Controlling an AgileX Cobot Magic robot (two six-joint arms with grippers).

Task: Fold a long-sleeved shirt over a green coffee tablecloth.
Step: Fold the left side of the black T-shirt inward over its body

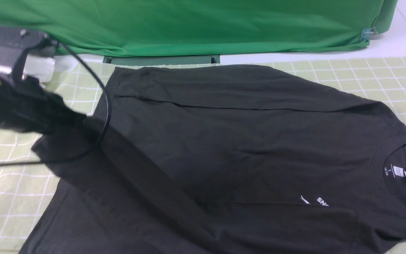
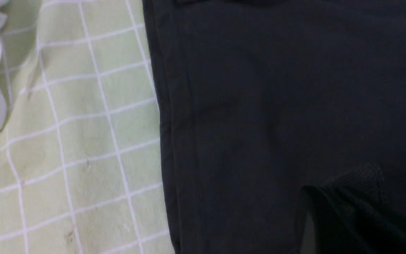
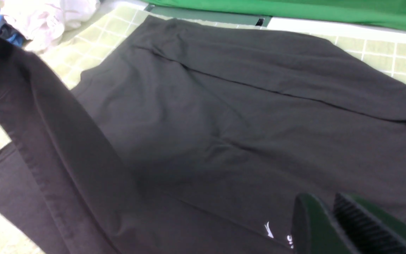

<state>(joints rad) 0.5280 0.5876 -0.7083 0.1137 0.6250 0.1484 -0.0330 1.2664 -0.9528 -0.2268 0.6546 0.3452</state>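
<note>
1. The long-sleeved shirt (image 1: 241, 141), black, lies spread front-up on the green coffee tablecloth (image 1: 365, 77). Its collar is toward my right and its hem toward my left. 1 long crease runs across its far part.
2. The left gripper (image 1: 78, 121) is clamped fully closed on 1 sleeve (image 1: 136, 176) near the cuff end. That end is raised off the cloth, and the sleeve slants down across the near part of the shirt. In the left wrist view the dark fingertips show, but I cannot make out the cuff there.
3. The right gripper (image 3: 324, 204) sits at the collar end of the shirt, with the white chest logo (image 3: 269, 231) just beside it. Its 2 fingers (image 3: 308, 229) stand close together with only a narrow slit between them. I see no cloth in that slit, and they are not fully closed.
4. The white neck label (image 1: 397, 171) shows inside the round collar.
5. Beyond the tablecloth hangs a deep-green sheet (image 1: 189, 24) with a binder clip (image 1: 368, 34) at its right corner. A white garment (image 3: 48, 14) lies at the far-left corner.
</note>
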